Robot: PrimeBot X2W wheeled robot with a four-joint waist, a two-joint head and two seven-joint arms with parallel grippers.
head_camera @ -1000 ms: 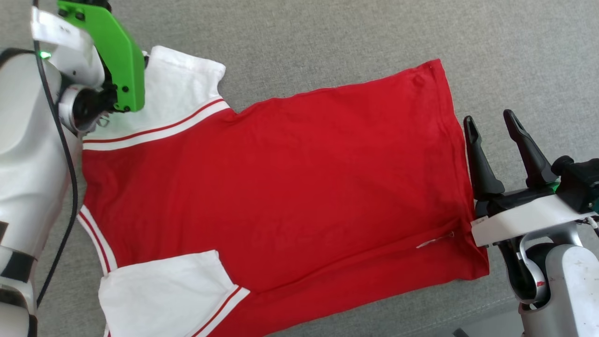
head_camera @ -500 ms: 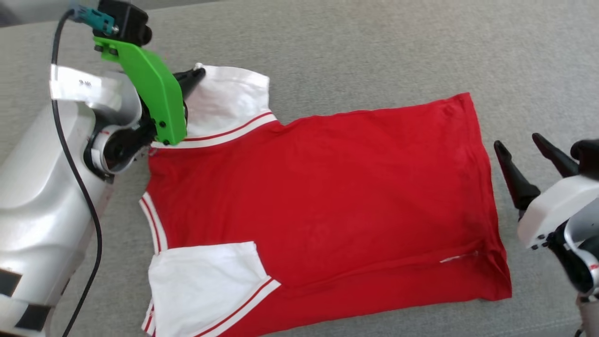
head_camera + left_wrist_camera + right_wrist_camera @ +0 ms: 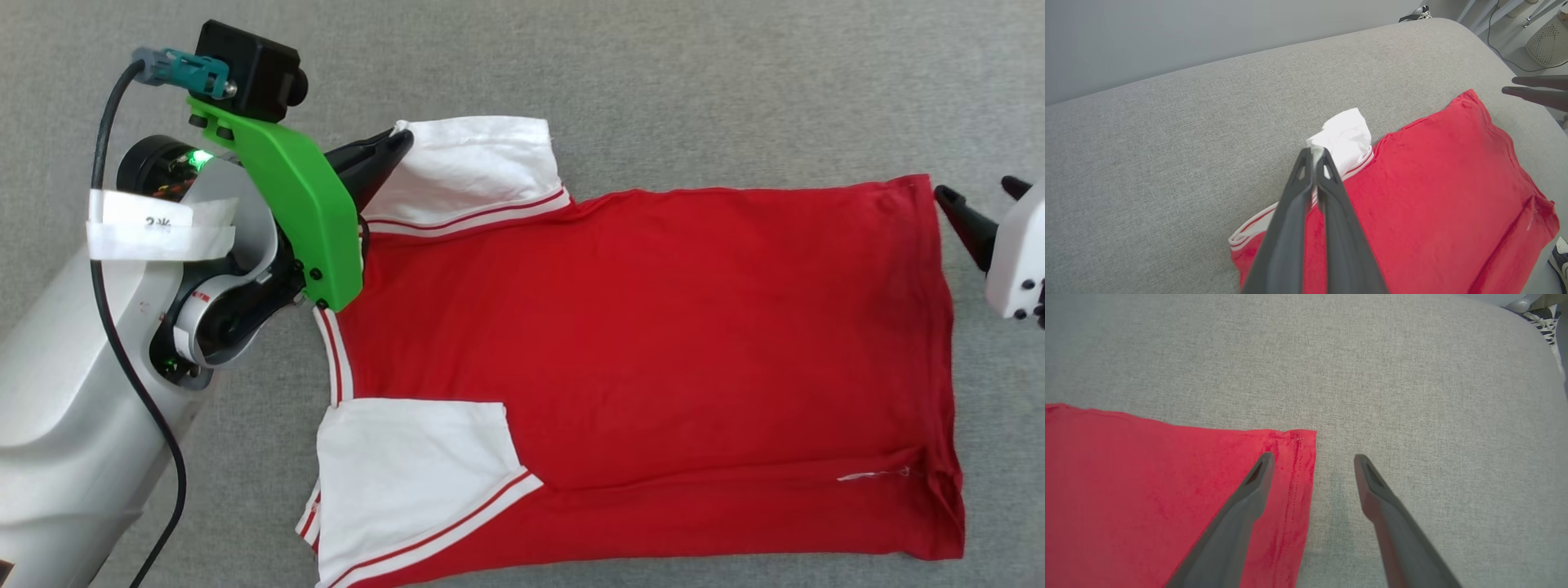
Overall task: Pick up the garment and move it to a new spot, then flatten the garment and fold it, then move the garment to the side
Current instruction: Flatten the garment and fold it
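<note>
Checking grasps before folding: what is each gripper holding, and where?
Left gripper pinches the garment at the edge of its far white sleeve. Right gripper is open, holding nothing.

Left of head frame: glossy silver-grey forearm shell (image 3: 57,425). A thin black cable (image 3: 102,269) runs up it to a teal plug (image 3: 184,69) on a black box-shaped camera (image 3: 249,69). Bright green plastic bracket (image 3: 302,212) with small dark screws (image 3: 313,265). White tape band (image 3: 155,229) carries a small dark mark; green indicator light (image 3: 196,157) above it. Left gripper (image 3: 1314,154): long dark-grey tapered fingers (image 3: 1288,228), slotted near the tips. Right gripper (image 3: 1313,458): matching build; white housing (image 3: 1012,245) at right edge.
</note>
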